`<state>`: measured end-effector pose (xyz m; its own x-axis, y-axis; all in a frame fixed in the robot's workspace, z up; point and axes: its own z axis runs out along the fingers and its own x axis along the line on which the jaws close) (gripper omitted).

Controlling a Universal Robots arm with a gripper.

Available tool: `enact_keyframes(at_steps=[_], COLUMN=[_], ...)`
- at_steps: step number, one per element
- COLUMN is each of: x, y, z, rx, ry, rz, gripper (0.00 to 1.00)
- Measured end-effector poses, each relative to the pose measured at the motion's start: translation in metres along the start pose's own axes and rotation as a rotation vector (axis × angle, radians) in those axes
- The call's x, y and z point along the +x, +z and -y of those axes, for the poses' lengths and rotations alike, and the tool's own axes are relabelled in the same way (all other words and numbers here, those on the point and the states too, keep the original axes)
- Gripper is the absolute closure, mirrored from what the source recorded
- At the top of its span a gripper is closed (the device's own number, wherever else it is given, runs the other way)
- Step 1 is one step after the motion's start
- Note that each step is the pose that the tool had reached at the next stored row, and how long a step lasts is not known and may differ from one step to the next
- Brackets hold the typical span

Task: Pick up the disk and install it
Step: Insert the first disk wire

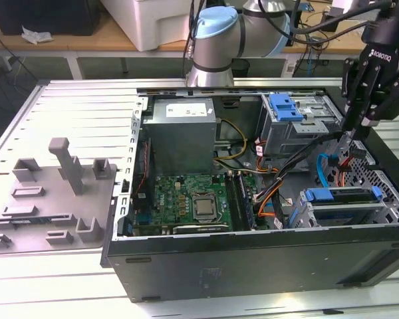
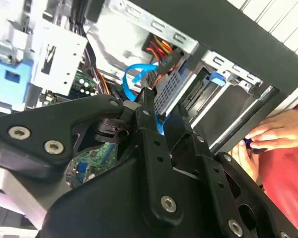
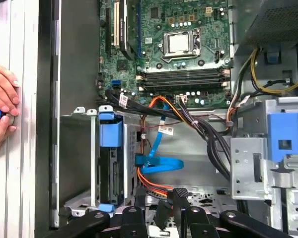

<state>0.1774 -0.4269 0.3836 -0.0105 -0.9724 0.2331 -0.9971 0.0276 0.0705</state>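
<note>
Exterior view: the case (image 1: 253,266) is laid on its side on the counter (image 1: 40,292) with the panel off, probably so that the bays can be reached from above. The disk (image 1: 339,195) is seen in the cage (image 1: 300,211) at the near corner of the case, on the exterior view's right. It is stood on edge, apparently because the blue carrier is guided that way by the cage walls. Its long axis is laid along the near wall, from the exterior view's left to right, and one long thin edge is turned upward. In the first wrist view the disk (image 3: 110,163) is shown edge-on. The gripper (image 1: 348,136) is held just above the blue cable (image 1: 326,169), near the cage and apart from the disk. Whether the fingers are spread or pressed together cannot be told. A person's hands (image 3: 2,106) are seen over the counter, outside the case.
</note>
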Motion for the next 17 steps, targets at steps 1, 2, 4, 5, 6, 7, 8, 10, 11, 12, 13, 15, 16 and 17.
enact_keyframes(at_steps=[1, 2, 4, 5, 6, 7, 8, 10, 11, 12, 13, 15, 16, 17], x=[-0.0027, -0.0062, -0.0121, -0.0127, -0.0131, -0.0134, -0.0138, -0.0144, -0.0148, -0.0151, -0.0153, -0.0159, -0.0160, -0.0162], y=[-0.0003, -0.0007, -0.0004, -0.0002, 0.0006, 0.0013, 0.0022, 0.0046, 0.0061, 0.0073, 0.0082, 0.0106, 0.0111, 0.0116], z=[0.0022, 0.0055, 0.0159, 0.0192, 0.0241, 0.0263, 0.0278, 0.0284, 0.0285, 0.0286, 0.0287, 0.0292, 0.0296, 0.0299], rx=[-0.0013, -0.0034, -0.0093, -0.0103, -0.0118, -0.0127, -0.0143, -0.0233, -0.0298, -0.0355, -0.0398, -0.0468, -0.0483, -0.0495], ry=[0.000, 0.000, -0.001, -0.001, 0.000, 0.002, 0.008, 0.044, 0.069, 0.092, 0.109, 0.137, 0.145, 0.151], rz=[-0.0048, -0.0115, -0.0232, -0.0241, -0.0239, -0.0237, -0.0232, -0.0206, -0.0185, -0.0168, -0.0154, -0.0155, -0.0184, -0.0231], gripper=[0.65, 0.65, 0.65, 0.65, 0.65, 0.65, 0.65, 0.65, 0.65, 0.65, 0.65, 0.65, 0.65, 0.65])
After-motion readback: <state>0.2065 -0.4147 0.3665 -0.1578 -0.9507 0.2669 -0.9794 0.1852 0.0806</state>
